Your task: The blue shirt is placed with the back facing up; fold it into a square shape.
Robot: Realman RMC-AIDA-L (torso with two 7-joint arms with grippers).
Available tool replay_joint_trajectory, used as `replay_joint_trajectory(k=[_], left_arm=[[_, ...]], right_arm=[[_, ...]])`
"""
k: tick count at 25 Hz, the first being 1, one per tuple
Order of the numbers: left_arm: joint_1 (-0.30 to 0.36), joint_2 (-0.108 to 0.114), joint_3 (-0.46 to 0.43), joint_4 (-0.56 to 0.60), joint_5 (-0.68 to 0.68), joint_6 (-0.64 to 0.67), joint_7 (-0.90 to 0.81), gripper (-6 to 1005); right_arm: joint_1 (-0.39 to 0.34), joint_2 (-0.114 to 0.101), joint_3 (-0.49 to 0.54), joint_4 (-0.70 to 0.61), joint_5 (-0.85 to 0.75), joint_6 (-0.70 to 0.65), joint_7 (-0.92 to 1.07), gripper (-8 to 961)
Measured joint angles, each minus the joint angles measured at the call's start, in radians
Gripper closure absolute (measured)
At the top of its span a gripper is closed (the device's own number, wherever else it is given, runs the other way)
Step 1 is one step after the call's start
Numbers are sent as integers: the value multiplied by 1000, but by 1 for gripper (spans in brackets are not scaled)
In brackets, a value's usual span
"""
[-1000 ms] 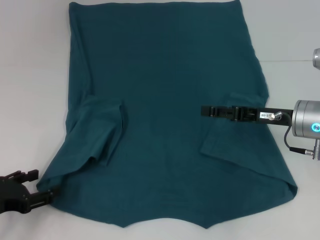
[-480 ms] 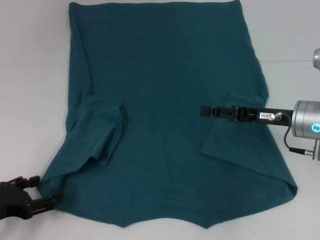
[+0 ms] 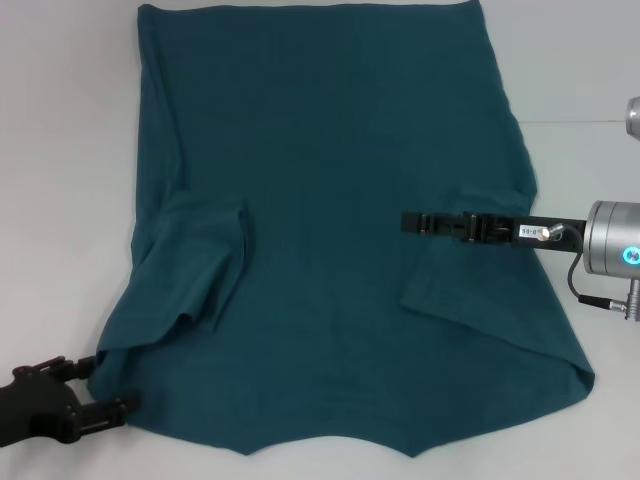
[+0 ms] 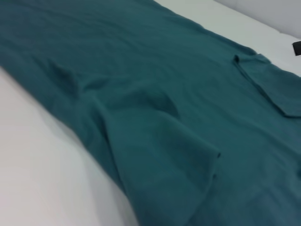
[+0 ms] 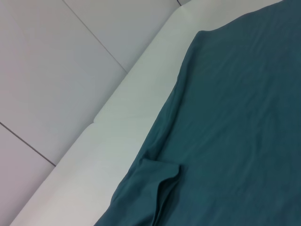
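We see the left gripper (image 3: 108, 385) low at the near left corner of the work surface, its two black fingers (image 3: 100, 408) spread apart, one above and one below the near left corner of the blue shirt (image 3: 330, 200). The corner of the fabric lies in the gap between them, but we cannot tell whether either finger presses on it.

The right gripper (image 3: 412, 221) reaches in from the right, flat over the shirt beside the folded-in right sleeve; we cannot tell how its fingers stand.

The shirt lies spread out, plain side up, on the white table (image 3: 60, 150), taking up most of the middle of the head view. Both sleeves are folded inward onto the body. In the left wrist view the shirt (image 4: 155, 117) shows the left sleeve fold, rumpled, at the shirt's left edge. In the right wrist view the shirt (image 5: 235, 117) lies flat, with one sleeve fold at its edge.
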Motion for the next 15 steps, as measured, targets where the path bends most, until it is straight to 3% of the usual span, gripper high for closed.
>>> replay_joint_trajectory(k=[15], left_arm=[[-17, 1, 24, 6, 0, 6, -8, 173]], right_arm=[[-4, 0, 1, 0, 0, 0, 0, 187]])
